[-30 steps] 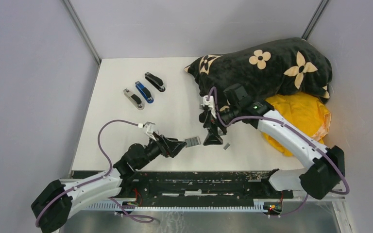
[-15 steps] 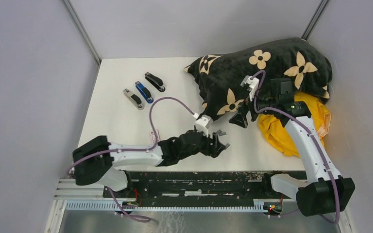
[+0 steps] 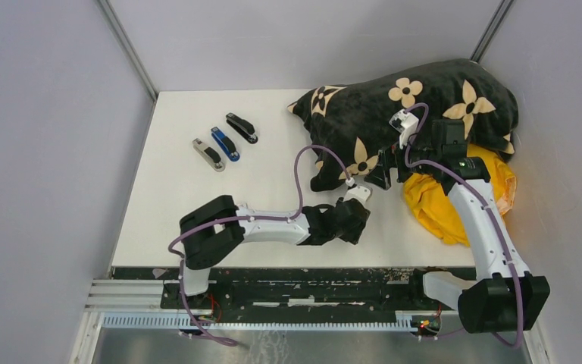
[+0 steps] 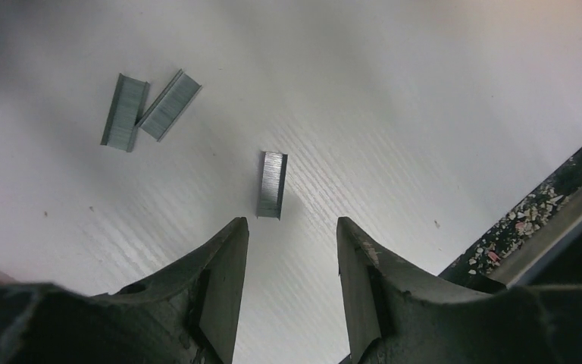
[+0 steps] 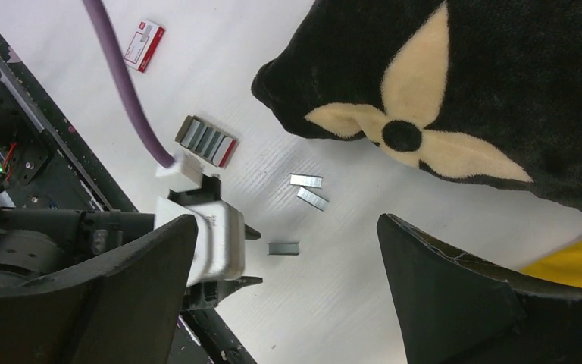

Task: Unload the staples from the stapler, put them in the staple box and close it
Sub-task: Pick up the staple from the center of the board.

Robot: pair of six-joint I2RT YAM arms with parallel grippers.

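Left gripper (image 4: pixel 292 227): low over the white table near its front edge, jaws apart with only bare tabletop in the gap; it pinches nothing
Left arm (image 3: pixel 273 226): reaches from its base across to the right half of the table (image 3: pixel 197 205), its wrist ending close to the lower corner of the blanket
Right gripper (image 5: pixel 286 220): raised above the table beside the blanket, jaws spread wide and empty, looking down on the left gripper
Staples (image 4: pixel 272 184): three short grey strips loose on the tabletop, none in a stapler or between jaws
Lone strip (image 5: pixel 283 248): lies flat just ahead of the left gripper's fingertips, roughly in line with the gap and apart from both fingers (image 4: pixel 223 277)
Other two strips (image 4: pixel 125 112): a little farther from the left gripper, set in a V and touching at one corner
Staplers (image 3: pixel 226 144): three in a slanted row on the far left of the table, grey, blue and black, well apart from both grippers and from the staples; they look closed, though the top view is too small to be sure
Open box (image 5: pixel 207 141): a small tray with a red end, grey strips side by side in it, on the table near the left wrist
White-and-red box (image 5: pixel 144 45): lies flat, well apart from the open box
Blanket (image 3: pixel 424 114): black with cream flowers, heaped at the far right of the table
Yellow cloth (image 3: pixel 470 182): bunched against the blanket's near side, under the right arm
Cable (image 5: pixel 117 68): purple, curving down to the left wrist
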